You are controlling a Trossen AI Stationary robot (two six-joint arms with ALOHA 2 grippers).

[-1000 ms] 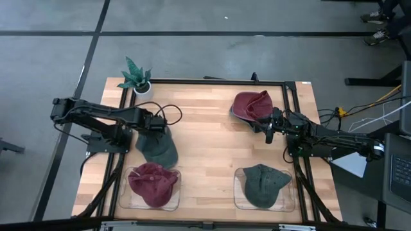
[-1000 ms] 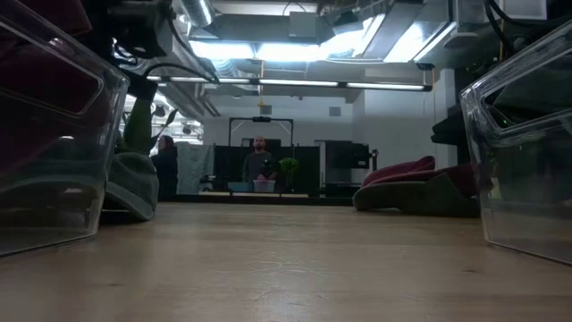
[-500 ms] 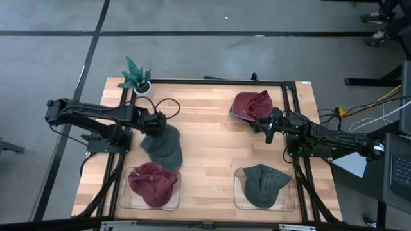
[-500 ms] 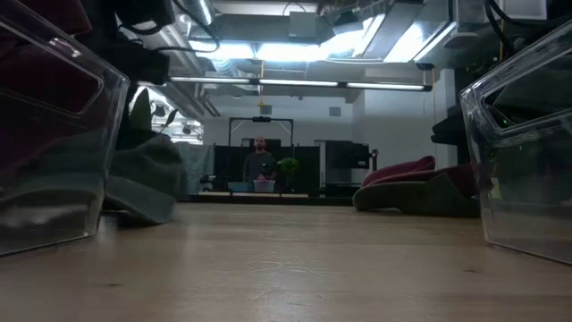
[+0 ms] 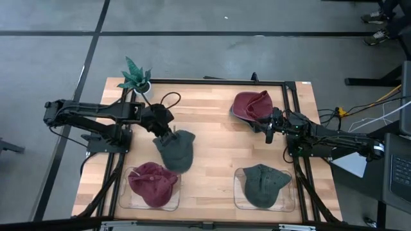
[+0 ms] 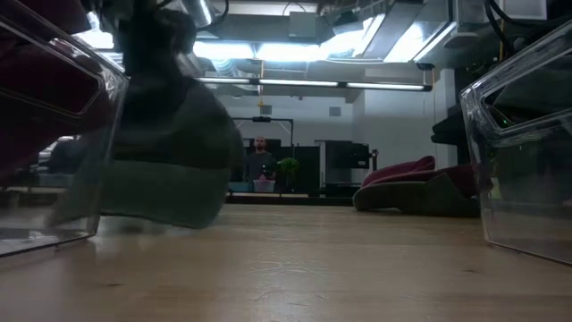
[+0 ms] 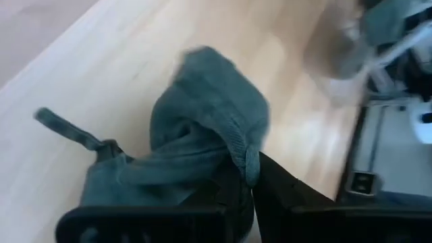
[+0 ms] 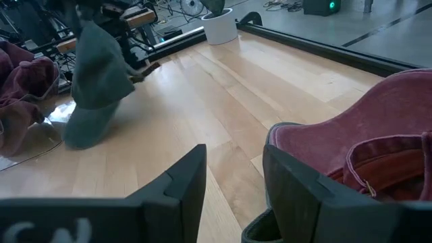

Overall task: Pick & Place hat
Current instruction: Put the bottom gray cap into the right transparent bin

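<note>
High view: While the left gripper (image 5: 166, 130) is clenching the green hat (image 5: 175, 150) above the desk (image 5: 212, 135), the hat is hanging just beyond the left bin (image 5: 152, 186), holding a red hat (image 5: 152, 180), and well away from the right bin (image 5: 264, 188), holding another green hat (image 5: 264, 181).
Low view: the carried hat (image 6: 161, 152) is hanging clear of the wood.
Left wrist view: the fingers (image 7: 229, 196) are pinching the hat's (image 7: 196, 135) fabric, which is draping beyond them.
Right wrist view: the right gripper (image 8: 233, 179) is waiting released, just beside a second red hat (image 8: 358, 135).
Doing it well: probably keeping the hat lifted, matching colours, releasing only over the bin.
</note>
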